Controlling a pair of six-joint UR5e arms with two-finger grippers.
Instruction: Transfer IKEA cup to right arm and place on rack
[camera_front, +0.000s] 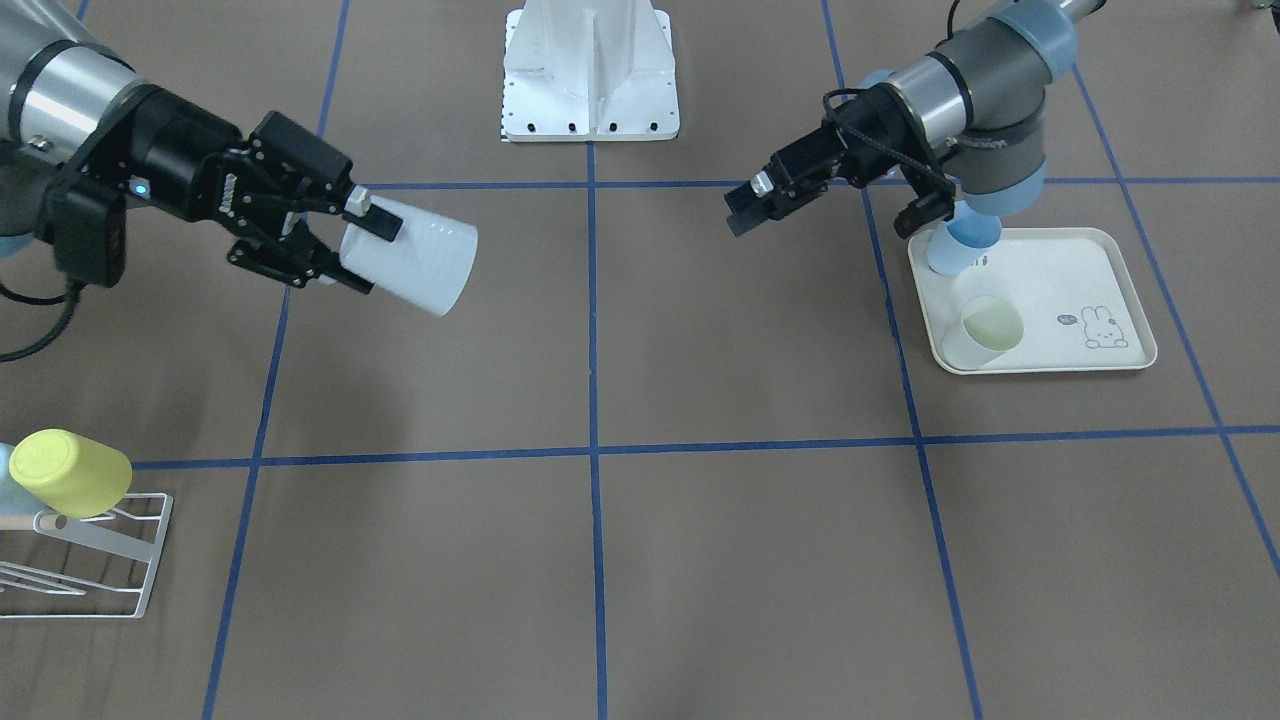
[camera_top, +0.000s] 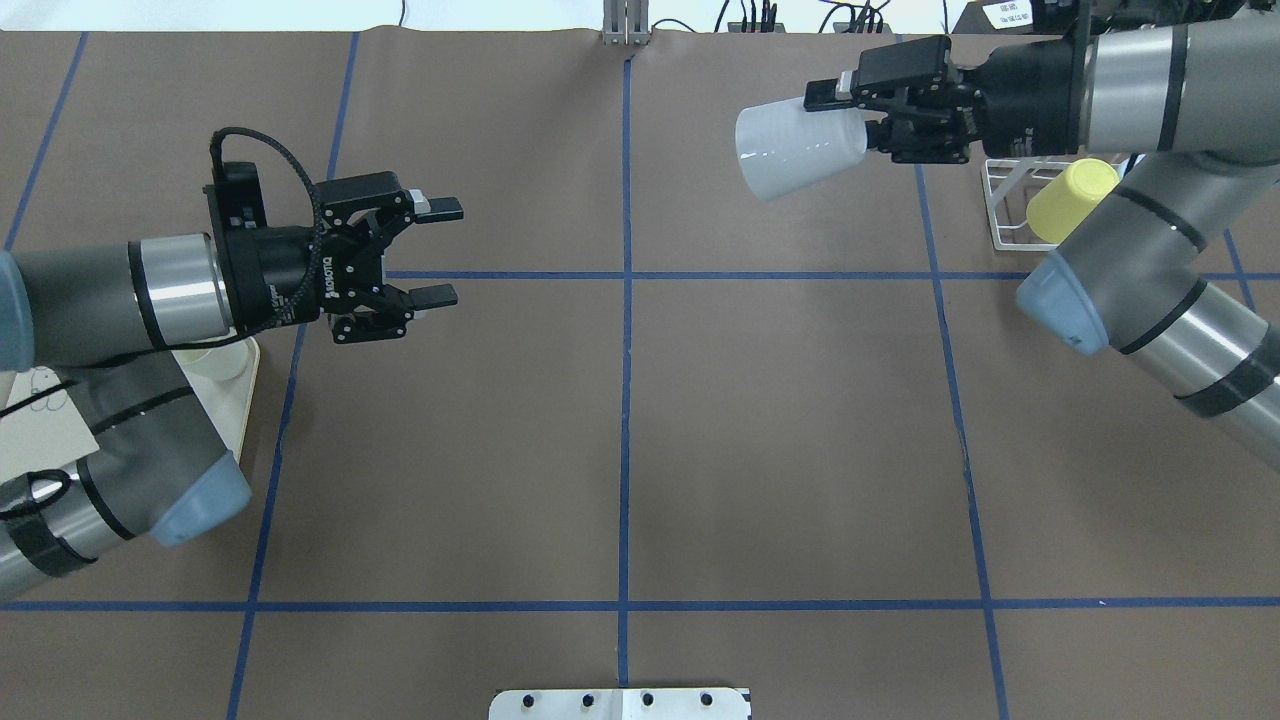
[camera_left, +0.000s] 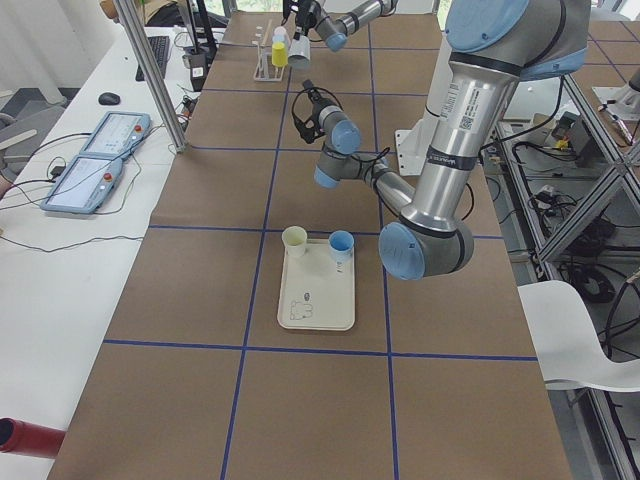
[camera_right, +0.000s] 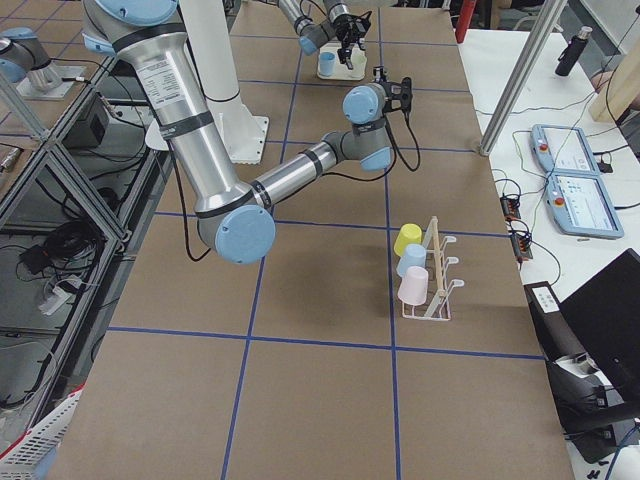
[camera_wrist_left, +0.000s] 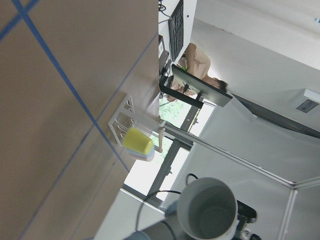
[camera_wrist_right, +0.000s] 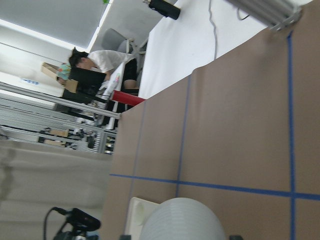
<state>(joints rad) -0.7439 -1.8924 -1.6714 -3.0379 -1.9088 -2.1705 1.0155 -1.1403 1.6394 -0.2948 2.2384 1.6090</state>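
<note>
Cup: the white cup (camera_front: 415, 265) is smooth, tapered plastic with faint rings round its wall. It lies on its side in the air on the right arm's half of the table, mouth towards the middle.
Right gripper: the right gripper (camera_front: 370, 252) is bulky and black, with flat pads pinching the white cup at its narrow base end.
Left gripper: the left gripper (camera_top: 448, 252) has its two black fingers spread wide with nothing between them. It is well apart from the white cup, across the centre line.
Rack: the rack (camera_front: 140, 560) is thin white wire with slanted prongs and a pale wooden rod. It stands near the table's edge on the right arm's side, well apart from the white cup.
On the rack: a matte yellow cup (camera_front: 72, 472), a pale blue cup (camera_right: 411, 260) and a pink cup (camera_right: 413, 287) sit tipped on the prongs.
Tray: the tray (camera_front: 1130, 290) is cream with rounded corners and a small rabbit drawing. A cream cup (camera_front: 990, 328) and a blue cup (camera_left: 341, 243) stand on it.
Table: the table (camera_front: 760, 560) is covered in dull brown paper, gridded with blue tape.
Hard to see: from the front, the rack is cut off at the picture's edge. From overhead, the right arm covers part of it, and the white cup hides one of the right gripper's fingers.
</note>
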